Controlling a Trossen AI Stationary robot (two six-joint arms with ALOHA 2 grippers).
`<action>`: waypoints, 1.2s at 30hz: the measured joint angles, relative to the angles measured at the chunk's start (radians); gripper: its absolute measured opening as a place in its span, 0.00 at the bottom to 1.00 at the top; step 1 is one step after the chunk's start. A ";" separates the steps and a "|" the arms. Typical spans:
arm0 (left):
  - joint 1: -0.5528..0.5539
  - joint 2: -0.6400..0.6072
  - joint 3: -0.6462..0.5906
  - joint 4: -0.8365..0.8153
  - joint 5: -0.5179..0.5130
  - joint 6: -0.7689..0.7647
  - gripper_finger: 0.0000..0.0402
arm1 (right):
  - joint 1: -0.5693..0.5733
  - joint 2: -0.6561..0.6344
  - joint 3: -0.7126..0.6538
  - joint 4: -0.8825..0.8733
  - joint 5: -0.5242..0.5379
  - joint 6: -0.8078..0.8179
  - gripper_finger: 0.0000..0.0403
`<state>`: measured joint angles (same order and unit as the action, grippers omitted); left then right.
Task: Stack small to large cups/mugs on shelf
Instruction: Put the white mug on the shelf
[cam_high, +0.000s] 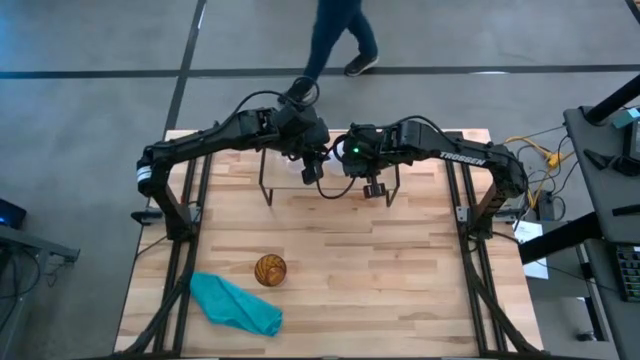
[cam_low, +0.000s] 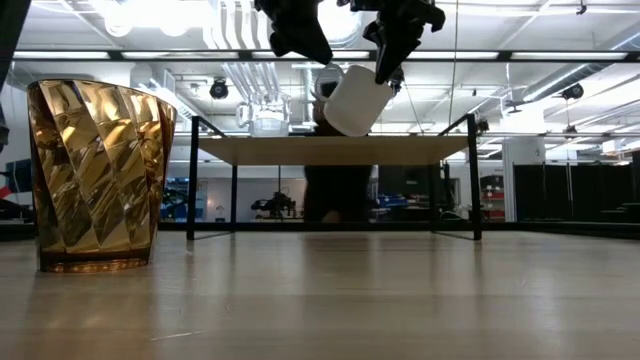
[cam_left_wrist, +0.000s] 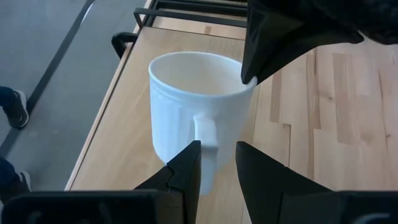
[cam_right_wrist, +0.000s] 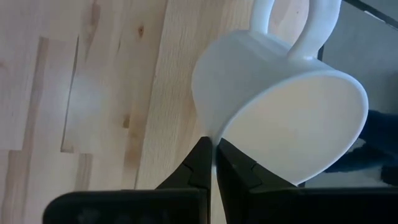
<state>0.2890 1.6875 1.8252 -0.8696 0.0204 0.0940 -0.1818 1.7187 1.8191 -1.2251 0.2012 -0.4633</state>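
Two grippers: both at the white mug (cam_low: 357, 100), tilted in the air above the shelf (cam_low: 330, 150)
Right gripper (cam_right_wrist: 214, 155): pinched tight on the smooth rim
Left gripper (cam_left_wrist: 217, 171): fingers part open around the handle
Amber cup (cam_high: 270, 269): ridged, down on the table

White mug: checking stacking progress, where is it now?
The white mug hangs tilted above the shelf, pinched at its rim by the right gripper, left gripper at its handle.

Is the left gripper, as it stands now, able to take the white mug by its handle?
Probably yes. The left gripper has its fingers apart on either side of the handle of the white mug, with nothing between. The right gripper is pinching the rim on another side, holding the mug tilted above the shelf.
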 joint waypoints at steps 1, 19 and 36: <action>0.000 0.000 0.000 0.001 0.000 0.000 0.21 | 0.000 0.000 0.000 0.000 0.000 0.000 0.02; 0.013 -0.002 0.000 -0.003 0.050 0.000 0.27 | 0.000 0.000 0.000 0.002 -0.002 0.000 0.02; 0.013 -0.002 0.000 0.003 0.029 0.025 0.32 | 0.000 0.000 0.000 0.006 0.001 0.011 0.02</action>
<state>0.3016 1.6852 1.8256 -0.8669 0.0490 0.1188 -0.1818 1.7187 1.8191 -1.2192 0.2020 -0.4519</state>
